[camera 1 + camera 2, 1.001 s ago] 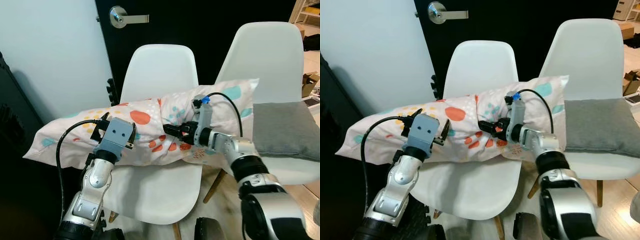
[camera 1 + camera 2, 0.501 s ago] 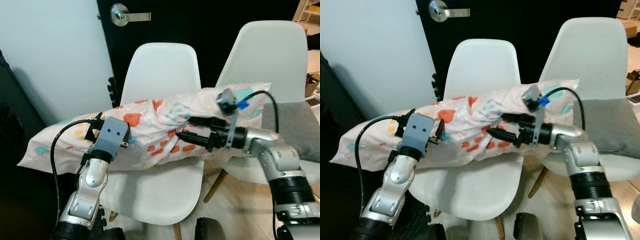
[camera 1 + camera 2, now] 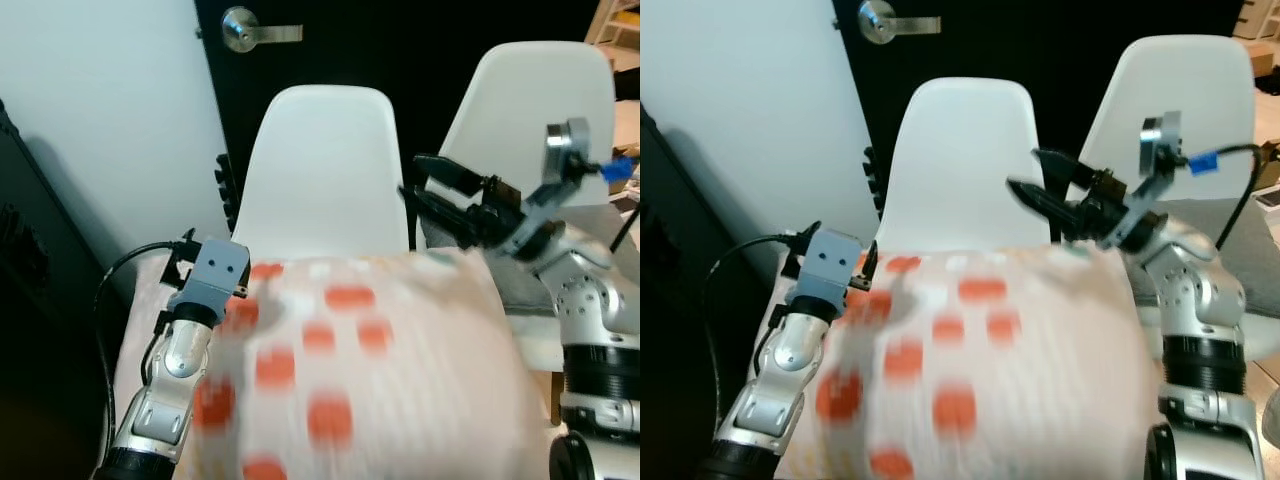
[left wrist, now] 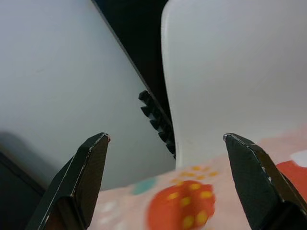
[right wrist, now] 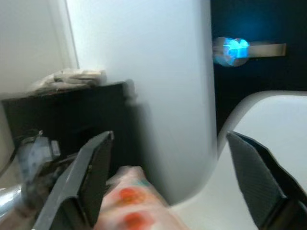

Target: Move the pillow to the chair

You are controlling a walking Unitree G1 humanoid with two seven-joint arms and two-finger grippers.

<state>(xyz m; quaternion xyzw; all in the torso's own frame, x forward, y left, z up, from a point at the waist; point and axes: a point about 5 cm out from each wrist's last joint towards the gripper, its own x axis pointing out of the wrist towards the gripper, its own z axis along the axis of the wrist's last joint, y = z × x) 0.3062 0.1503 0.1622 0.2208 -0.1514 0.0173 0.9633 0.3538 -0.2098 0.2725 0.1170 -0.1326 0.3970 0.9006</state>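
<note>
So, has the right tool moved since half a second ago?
Yes. The right tool has risen off the pillow, open, and now is in mid-air in front of the backrest of the right chair, well above the seat.

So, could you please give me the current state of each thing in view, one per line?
pillow: motion-blurred, low in front of the chairs, held by neither gripper.
left gripper: open, just above the pillow's edge.
right gripper: open, raised above the pillow.
near chair: upright, backrest uncovered.
far chair: upright.
grey cushion: lying on the far chair.
door: shut.
</note>
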